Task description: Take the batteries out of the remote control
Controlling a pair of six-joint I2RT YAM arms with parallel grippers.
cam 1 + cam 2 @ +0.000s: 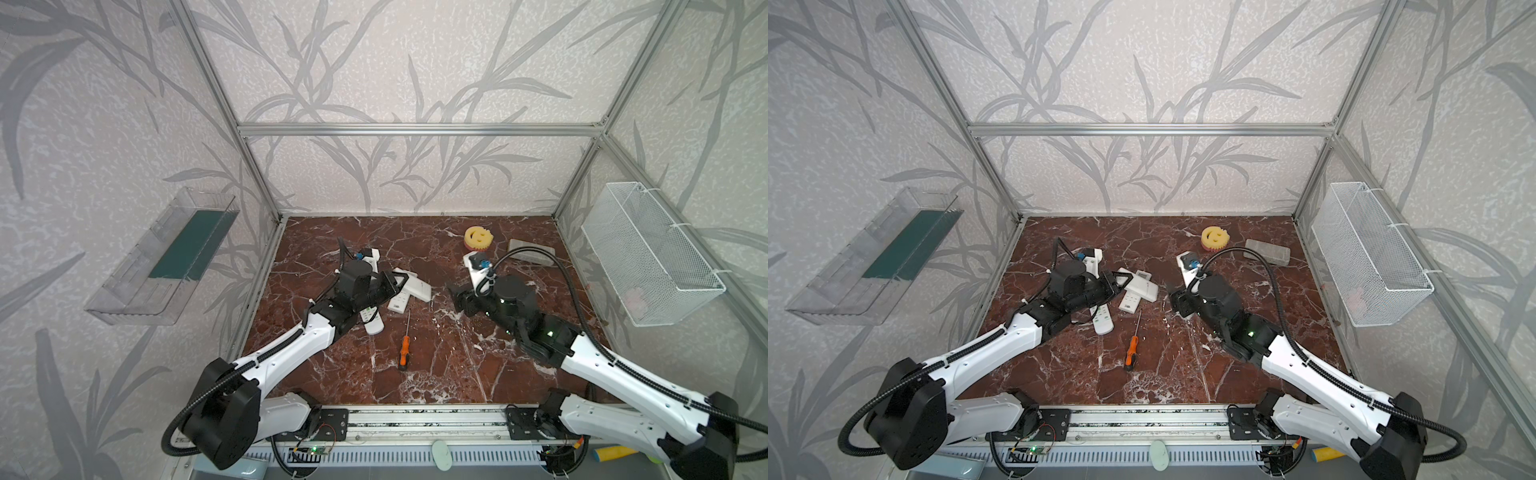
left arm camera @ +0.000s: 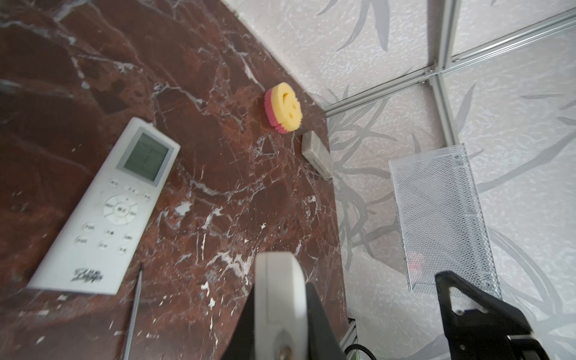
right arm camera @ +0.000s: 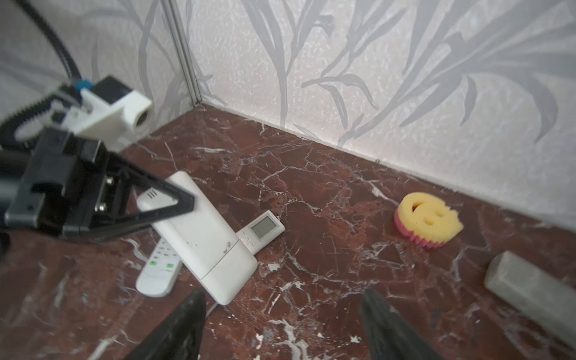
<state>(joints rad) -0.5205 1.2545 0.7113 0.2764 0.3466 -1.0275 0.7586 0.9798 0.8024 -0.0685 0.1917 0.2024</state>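
The screened remote (image 2: 103,212) carries a logo and button labels, none legible.

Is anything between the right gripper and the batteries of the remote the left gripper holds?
Yes. The remote clamped in the left gripper is turned back up, and what looks like its battery cover is on, so no batteries show. Only bare table separates it from the open right gripper.

The remote (image 3: 205,237) is a plain white slab, back up, cover on. It sits just 12 o'clock of the table (image 1: 415,374) centre (image 1: 419,289), running 10 to 4 o'clock. The left gripper (image 3: 190,202) clamps its 10 o'clock end.
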